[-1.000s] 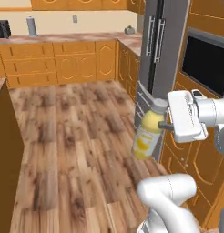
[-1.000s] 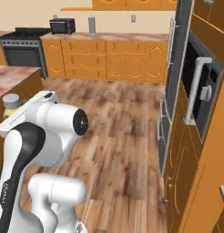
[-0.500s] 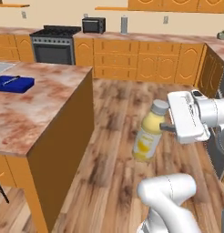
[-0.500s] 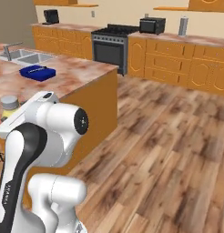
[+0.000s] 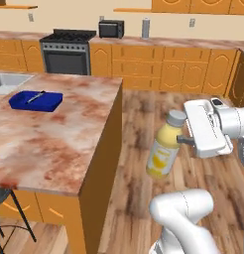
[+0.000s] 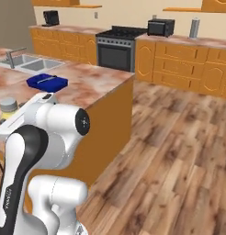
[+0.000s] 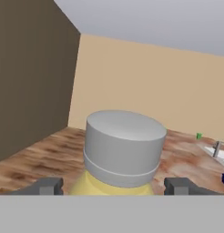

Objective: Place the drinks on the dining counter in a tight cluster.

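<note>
We're carrying the wide yellow bottle with its grey cap (image 5: 164,145), clamped in our two-finger gripper (image 5: 180,140) above the wood floor beside the reddish-brown marbled dining counter (image 5: 59,139). Next, we judge, swing it over that top.

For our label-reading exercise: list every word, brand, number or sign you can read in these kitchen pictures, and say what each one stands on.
No text can be read anywhere.
Yellow bottle in the gripper: a pale label patch, too blurred to read.
Blue box on the island counter: no lettering visible.
Microwave and stove: too small to show any markings.
</note>
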Controlling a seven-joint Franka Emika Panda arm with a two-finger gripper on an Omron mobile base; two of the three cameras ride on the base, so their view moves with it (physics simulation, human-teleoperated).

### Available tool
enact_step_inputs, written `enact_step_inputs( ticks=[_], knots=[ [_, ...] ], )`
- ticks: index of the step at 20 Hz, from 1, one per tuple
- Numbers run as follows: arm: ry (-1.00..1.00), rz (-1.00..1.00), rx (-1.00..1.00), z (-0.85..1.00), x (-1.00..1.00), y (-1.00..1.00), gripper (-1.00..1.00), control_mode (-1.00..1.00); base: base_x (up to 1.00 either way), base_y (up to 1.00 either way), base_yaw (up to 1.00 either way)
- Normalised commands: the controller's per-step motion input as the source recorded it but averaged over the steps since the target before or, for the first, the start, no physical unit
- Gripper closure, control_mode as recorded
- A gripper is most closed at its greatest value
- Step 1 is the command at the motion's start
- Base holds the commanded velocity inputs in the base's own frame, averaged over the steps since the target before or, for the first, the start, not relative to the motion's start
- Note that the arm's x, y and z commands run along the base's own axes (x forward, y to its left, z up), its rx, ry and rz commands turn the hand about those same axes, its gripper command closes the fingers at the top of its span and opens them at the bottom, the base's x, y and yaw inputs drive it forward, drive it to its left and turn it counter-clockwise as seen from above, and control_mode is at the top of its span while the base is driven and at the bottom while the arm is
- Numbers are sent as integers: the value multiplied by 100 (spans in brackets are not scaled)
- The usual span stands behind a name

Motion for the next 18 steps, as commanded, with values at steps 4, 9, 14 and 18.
enact_step_inputs(
  ticks=[4,9,14,18],
  knots=[
    [0,0,0,0,0,0,100,100,56,100,-32],
    [0,0,0,0,0,0,100,100,0,100,-47],
    [0,0,0,0,0,0,100,100,-20,100,-45],
    [0,0,0,0,0,0,100,100,-100,66,-7]
  ],
)
